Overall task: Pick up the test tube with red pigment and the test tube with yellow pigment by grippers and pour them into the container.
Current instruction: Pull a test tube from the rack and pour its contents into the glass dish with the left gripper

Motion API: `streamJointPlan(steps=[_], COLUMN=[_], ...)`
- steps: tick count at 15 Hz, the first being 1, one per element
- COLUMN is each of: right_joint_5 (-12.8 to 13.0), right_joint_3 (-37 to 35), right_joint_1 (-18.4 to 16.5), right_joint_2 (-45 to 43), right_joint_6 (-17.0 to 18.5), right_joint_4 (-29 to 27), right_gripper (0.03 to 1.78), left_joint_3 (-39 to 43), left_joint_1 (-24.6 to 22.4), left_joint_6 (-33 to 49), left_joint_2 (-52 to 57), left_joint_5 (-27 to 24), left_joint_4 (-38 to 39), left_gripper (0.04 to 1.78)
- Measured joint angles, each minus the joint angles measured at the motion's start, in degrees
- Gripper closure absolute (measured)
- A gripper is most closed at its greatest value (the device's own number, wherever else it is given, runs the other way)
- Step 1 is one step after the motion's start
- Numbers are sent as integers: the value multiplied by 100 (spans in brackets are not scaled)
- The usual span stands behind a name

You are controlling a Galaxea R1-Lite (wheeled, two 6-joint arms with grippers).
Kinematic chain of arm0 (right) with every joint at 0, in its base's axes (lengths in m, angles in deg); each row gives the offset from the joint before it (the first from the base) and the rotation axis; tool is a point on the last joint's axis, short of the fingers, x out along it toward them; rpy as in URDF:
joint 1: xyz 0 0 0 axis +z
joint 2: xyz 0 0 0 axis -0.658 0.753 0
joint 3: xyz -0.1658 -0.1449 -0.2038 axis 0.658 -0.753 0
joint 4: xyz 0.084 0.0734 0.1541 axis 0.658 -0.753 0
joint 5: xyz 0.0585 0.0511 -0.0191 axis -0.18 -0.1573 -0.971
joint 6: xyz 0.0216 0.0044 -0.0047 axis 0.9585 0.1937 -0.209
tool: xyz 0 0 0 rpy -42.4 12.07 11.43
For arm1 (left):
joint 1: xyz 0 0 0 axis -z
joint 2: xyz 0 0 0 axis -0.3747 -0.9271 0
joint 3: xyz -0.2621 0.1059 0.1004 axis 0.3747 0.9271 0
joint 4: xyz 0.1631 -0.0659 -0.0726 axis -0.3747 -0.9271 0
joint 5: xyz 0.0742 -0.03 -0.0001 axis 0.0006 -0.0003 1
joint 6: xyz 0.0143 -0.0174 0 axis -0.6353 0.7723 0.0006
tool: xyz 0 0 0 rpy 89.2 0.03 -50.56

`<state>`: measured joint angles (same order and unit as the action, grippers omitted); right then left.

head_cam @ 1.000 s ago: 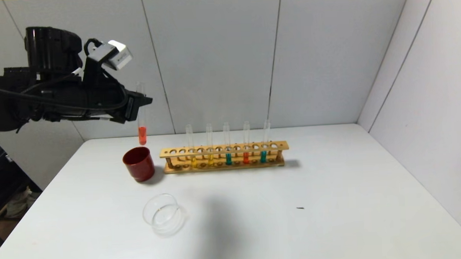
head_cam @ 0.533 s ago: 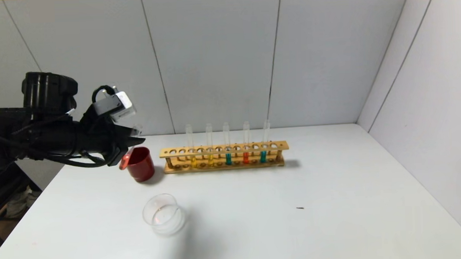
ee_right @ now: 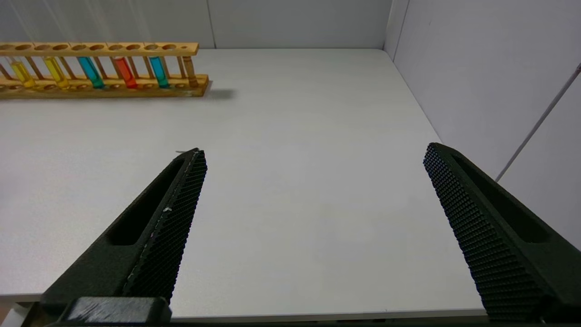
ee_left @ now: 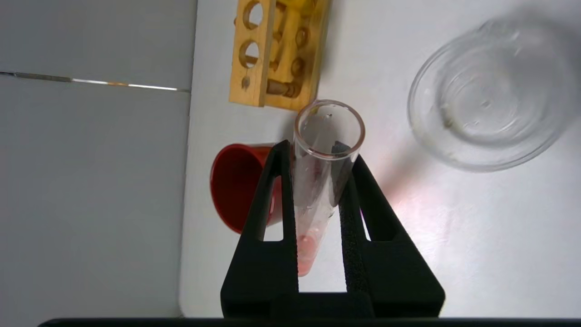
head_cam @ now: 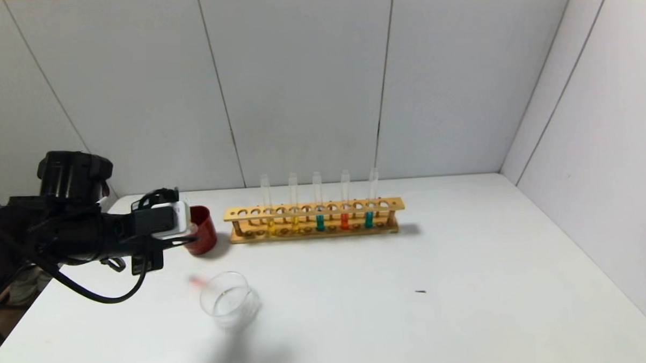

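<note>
Left tool point(ee_left: 317, 181) grips the test tube with red pigment point(ee_left: 320, 181), tilted near the container point(ee_left: 488, 97). Its mouth seems beside the rim, so pigment may spill onto the worktop point(head_cam: 466, 284). Right tool point(ee_right: 313, 204) is wide.

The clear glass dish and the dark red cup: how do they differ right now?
The low clear glass dish is transparent, while the dark red cup is opaque. The dish looks wider and shallower, the cup narrower and taller. The dish stands near the table's front; the cup stands farther back, beside the wooden rack, partly hidden behind the left pincer. Both are round, upright and open-topped.
</note>
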<state>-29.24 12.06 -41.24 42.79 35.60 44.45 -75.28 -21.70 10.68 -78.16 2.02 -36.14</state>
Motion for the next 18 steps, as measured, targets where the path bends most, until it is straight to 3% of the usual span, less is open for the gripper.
streamJointPlan(steps=[4, 18], right_joint_5=[0, 0], right_joint_3=[0, 0], right_joint_1=[0, 0], right_joint_2=[0, 0], right_joint_6=[0, 0], right_joint_4=[0, 2], right_gripper=[6, 6], left_joint_3=[57, 269], left_joint_1=[-179, 71], left_joint_6=[-1074, -2555], left_joint_2=[-369, -166], left_joint_5=[-13, 229], left_joint_4=[641, 761], left_gripper=[150, 150])
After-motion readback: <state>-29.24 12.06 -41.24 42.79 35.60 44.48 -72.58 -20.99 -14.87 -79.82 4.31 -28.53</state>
